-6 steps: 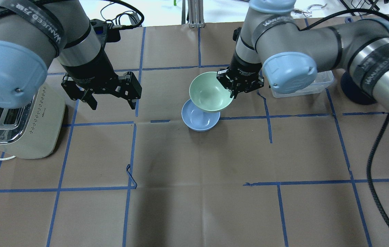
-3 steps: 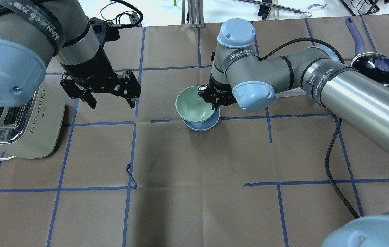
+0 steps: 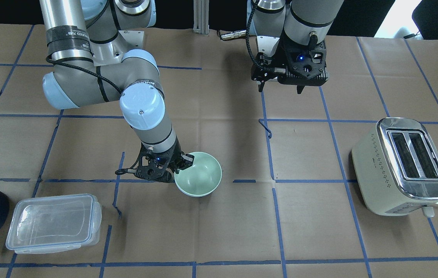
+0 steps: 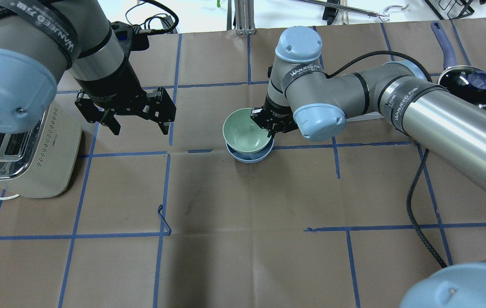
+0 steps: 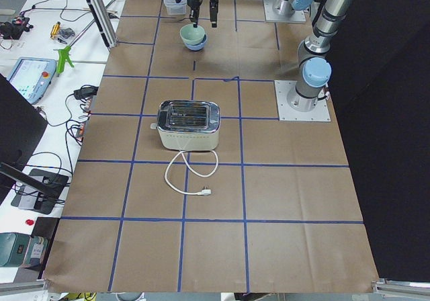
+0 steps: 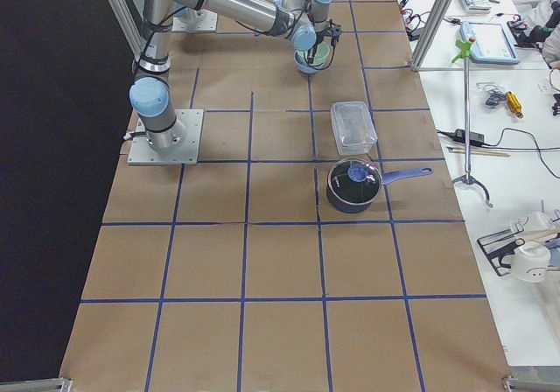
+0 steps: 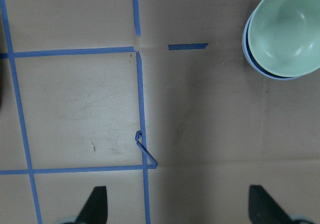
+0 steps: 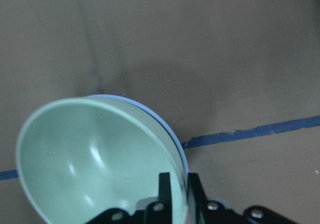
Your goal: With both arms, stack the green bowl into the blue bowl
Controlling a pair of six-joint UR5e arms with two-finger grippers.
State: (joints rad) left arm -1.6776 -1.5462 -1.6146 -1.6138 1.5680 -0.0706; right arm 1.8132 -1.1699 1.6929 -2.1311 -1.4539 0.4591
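- Layout: bench (image 4: 243, 265) w/ brown paper & blue tape grid. Bowl stack sits near centre; toaster (image 4: 24, 162) well apart, on robot's L.
- R arm (image 4: 354, 94) reaches over to the stack. Risk: if it lifts or swings off before letting go, both bowls may get dragged or tipped.
- L end effector (image 4: 140, 126): spread, empty, hovering near toaster, apart from bowls. Risk low. Task calls for both arms, but L has no contact w/ bowls here.
- Stack: green bowl (image 4: 245, 130) sits inside blue bowl (image 4: 249, 157). Blue shows only as a crescent on one side; cannot tell if offset or just camera angle. Risk: if not fully seated, green may rock or settle crooked on release.
- R end effector (image 8: 178, 194): pinching green rim, one finger inside, one outside. Outer finger (image 8: 194, 191) is just beside blue rim; contact cannot be told. Risk: on opening or retreat it catches blue rim & shifts stack.
- Views: in front view blue bowl is not discernible under green; overhead & L wrist show its crescent.
- R wrist shows the rim pinch & a dark sliver between rims. Side views are too small to judge grip.
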